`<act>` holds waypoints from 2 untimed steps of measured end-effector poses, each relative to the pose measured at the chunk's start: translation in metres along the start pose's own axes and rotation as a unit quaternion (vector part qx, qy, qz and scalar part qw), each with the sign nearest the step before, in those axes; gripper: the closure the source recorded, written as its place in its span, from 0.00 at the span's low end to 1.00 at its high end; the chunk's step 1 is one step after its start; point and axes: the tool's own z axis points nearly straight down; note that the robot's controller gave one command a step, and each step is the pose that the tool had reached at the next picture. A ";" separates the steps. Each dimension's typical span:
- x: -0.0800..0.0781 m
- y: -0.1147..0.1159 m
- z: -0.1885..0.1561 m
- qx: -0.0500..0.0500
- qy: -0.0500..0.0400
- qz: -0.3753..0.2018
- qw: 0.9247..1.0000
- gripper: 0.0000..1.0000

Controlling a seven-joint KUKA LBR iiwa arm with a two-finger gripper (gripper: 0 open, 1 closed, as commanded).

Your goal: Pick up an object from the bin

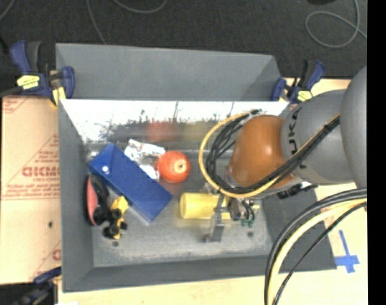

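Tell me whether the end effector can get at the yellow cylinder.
Probably yes: the end effector is right beside the cylinder, and nothing lies on top of it.

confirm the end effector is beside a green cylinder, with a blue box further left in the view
Wrong colour: the cylinder is yellow, not green. The camera view shows the end effector beside it, with the blue box further left.
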 end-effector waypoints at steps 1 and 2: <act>-0.008 -0.003 -0.001 0.001 0.000 -0.036 0.999 0.00; -0.002 -0.001 0.000 0.000 0.001 -0.004 1.000 1.00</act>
